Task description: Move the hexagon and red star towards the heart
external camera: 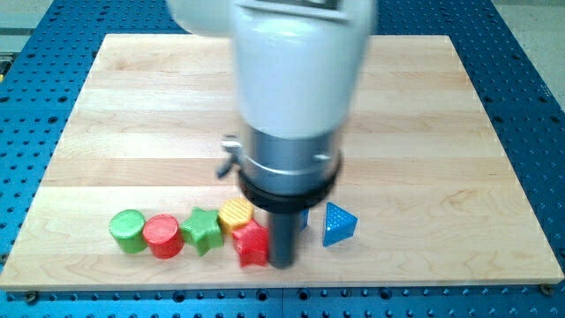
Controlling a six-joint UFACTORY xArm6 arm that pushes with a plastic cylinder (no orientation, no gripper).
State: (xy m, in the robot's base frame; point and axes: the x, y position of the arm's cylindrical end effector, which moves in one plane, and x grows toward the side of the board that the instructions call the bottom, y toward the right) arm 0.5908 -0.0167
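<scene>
My tip (282, 262) rests on the board near the view's bottom, touching the right side of the red star (252, 244). A yellow hexagon-like block (236, 213) sits just above and left of the red star, partly hidden by the arm. A green star (203, 230) lies left of the red star. A red round block (163, 236) and a green round block (128, 230) stand further left in a row. A blue triangular block (338, 223) lies right of the rod. A sliver of another blue block (305, 218) shows behind the rod; its shape is hidden. I cannot make out a heart.
The wooden board (441, 132) lies on a blue perforated table (530, 106). The arm's white and grey body (296, 88) hides the board's middle. The blocks sit close to the board's bottom edge.
</scene>
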